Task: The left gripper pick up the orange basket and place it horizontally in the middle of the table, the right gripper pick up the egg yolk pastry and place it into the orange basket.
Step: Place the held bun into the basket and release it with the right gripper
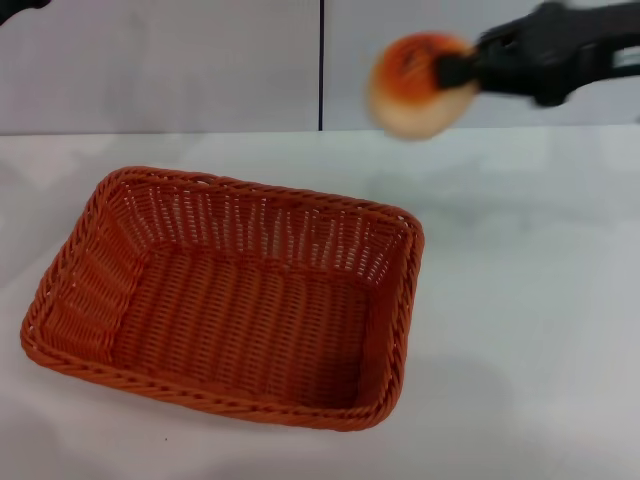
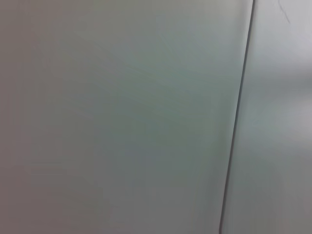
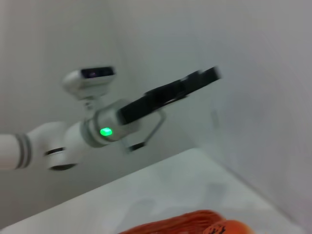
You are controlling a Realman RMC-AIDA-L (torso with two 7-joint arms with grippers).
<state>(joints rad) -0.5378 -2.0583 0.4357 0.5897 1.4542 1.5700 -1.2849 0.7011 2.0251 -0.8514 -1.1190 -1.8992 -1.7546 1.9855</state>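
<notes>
The orange basket (image 1: 225, 300) lies on the white table (image 1: 530, 300), left of centre, long side across, with nothing in it. High above its far right corner, my right gripper (image 1: 452, 70) is shut on the egg yolk pastry (image 1: 412, 88), which hangs in the air in front of the back wall. In the right wrist view a strip of the basket's rim (image 3: 170, 226) shows, with a smooth orange piece beside it that looks like the pastry (image 3: 233, 227). My left gripper (image 3: 207, 77) is raised well above the table on its grey-white arm, far from the basket.
A pale wall (image 1: 160, 60) with a dark vertical seam (image 1: 321, 60) stands behind the table. The left wrist view shows only that wall. White tabletop stretches to the right of the basket.
</notes>
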